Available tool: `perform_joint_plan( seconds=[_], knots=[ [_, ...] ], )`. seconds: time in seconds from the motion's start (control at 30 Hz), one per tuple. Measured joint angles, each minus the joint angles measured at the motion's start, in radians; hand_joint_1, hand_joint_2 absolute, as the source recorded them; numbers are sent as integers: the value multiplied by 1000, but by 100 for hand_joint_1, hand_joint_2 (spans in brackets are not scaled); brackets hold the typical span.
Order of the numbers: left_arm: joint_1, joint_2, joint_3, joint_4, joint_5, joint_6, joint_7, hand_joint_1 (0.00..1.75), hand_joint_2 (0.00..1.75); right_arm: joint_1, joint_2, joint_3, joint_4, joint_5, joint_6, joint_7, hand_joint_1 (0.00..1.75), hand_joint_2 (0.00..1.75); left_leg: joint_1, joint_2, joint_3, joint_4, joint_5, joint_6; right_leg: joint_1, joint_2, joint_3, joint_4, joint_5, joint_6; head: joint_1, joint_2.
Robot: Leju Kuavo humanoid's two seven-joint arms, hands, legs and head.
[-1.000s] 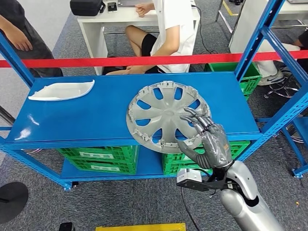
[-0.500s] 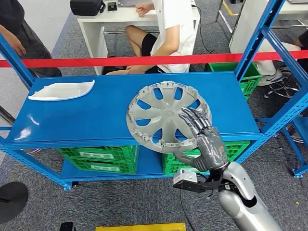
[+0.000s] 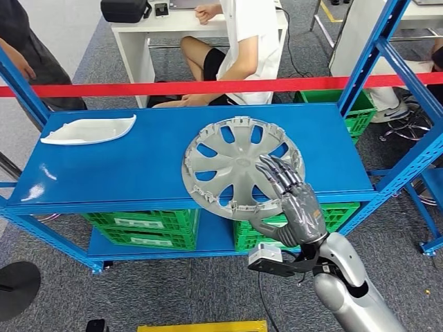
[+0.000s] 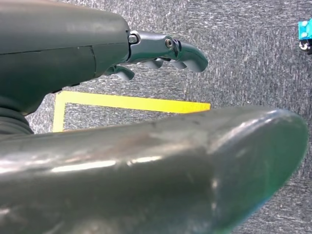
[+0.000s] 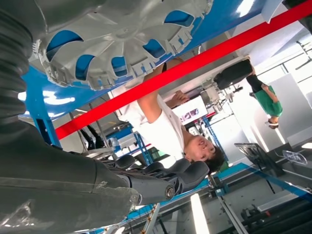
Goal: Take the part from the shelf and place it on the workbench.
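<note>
Fingers (image 3: 277,173) of the right hand (image 3: 295,204) are spreading apart over the hubcap (image 3: 237,166) rim; overhanging the shelf (image 3: 131,166) edge, it could tip off.

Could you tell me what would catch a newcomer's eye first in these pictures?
First the big silver hubcap, lying on the blue shelf with its near edge jutting over the front. The robot's right hand reaches over that edge, fingers spread above the spokes and thumb below the rim. Next come the red barrier tape stretched behind the shelf and the white part at the shelf's far left.
</note>
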Motion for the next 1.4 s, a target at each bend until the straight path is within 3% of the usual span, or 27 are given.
perform_joint_plan(
  seconds=[0.33,0.57,0.7,0.93,1.4],
  knots=[
    [0,1,0,0,-10,-7,-4,0,0,0,0,12,8,-6,62,0,6,175,0,0,0,0,0,0,0,0,0,0,0,0,0,0],
    [-2,1,0,0,-37,-26,-6,0,0,-14,5,71,49,23,129,27,0,175,0,0,0,0,0,0,0,0,0,0,0,0,0,0],
    [-15,-3,-6,0,-71,-41,16,0,0,-77,51,130,206,104,168,80,0,175,0,1,0,0,1,0,0,0,0,0,0,0,0,0],
    [-30,-10,-9,0,-88,-46,30,0,0,-161,132,210,504,131,123,73,0,175,0,-1,0,0,2,-1,1,-1,0,0,0,0,0,0],
    [-30,-10,-9,0,-94,-47,30,0,0,-200,153,233,596,126,131,79,0,175,0,-1,1,0,1,0,0,-1,1,0,0,0,0,0]
  ],
)
